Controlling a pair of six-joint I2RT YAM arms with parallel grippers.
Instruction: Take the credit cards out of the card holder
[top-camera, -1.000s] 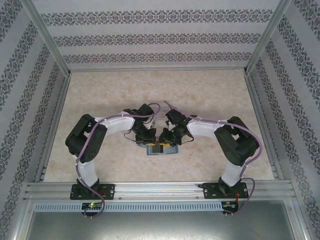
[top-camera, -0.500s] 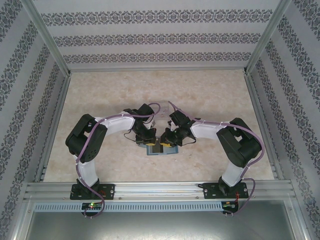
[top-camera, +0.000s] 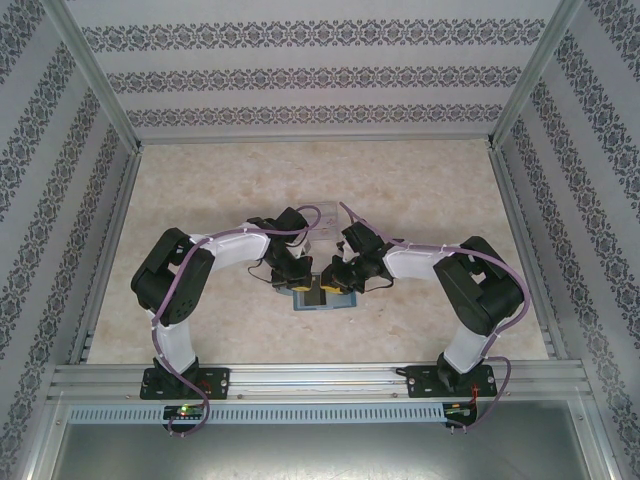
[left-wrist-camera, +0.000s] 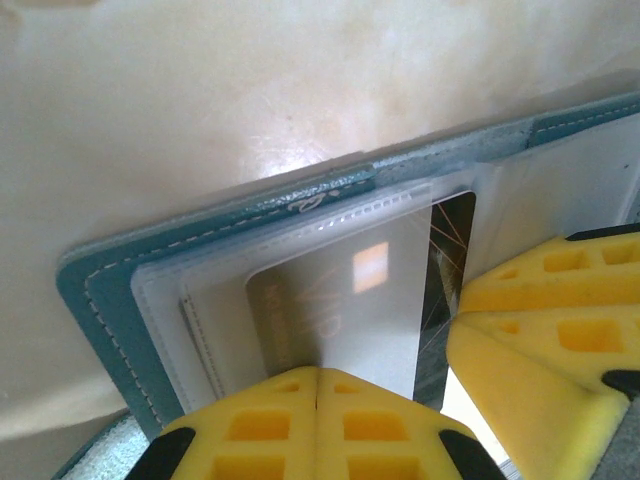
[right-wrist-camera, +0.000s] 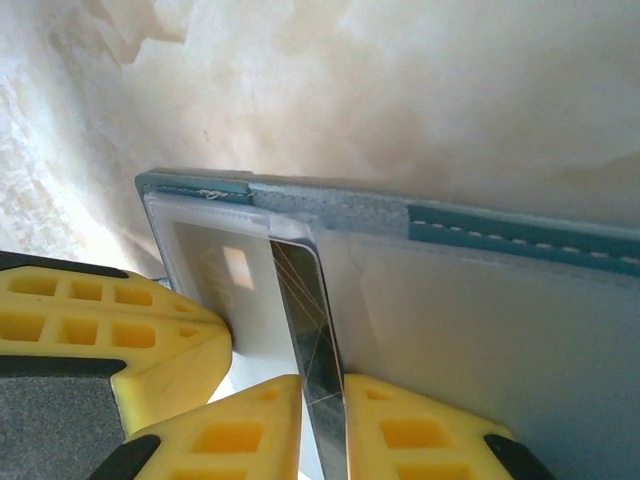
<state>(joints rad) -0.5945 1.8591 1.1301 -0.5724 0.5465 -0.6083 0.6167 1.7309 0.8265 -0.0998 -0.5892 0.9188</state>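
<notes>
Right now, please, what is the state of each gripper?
Left gripper: closed, fingers together, over the open card holder.
Right gripper: part open, fingers either side of the dark card.

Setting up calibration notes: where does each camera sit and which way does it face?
Top external: above and behind the arm bases, facing down over the table; left arm and right arm show, left gripper and right gripper meeting on the card holder.
Left wrist: on the left arm, facing down at the card holder; own shut yellow fingers at bottom.
Right wrist: on the right arm, facing down; its own fingers straddle the dark card.
Shared: both wrist views catch the card holder, the dark card and the other gripper.
</notes>
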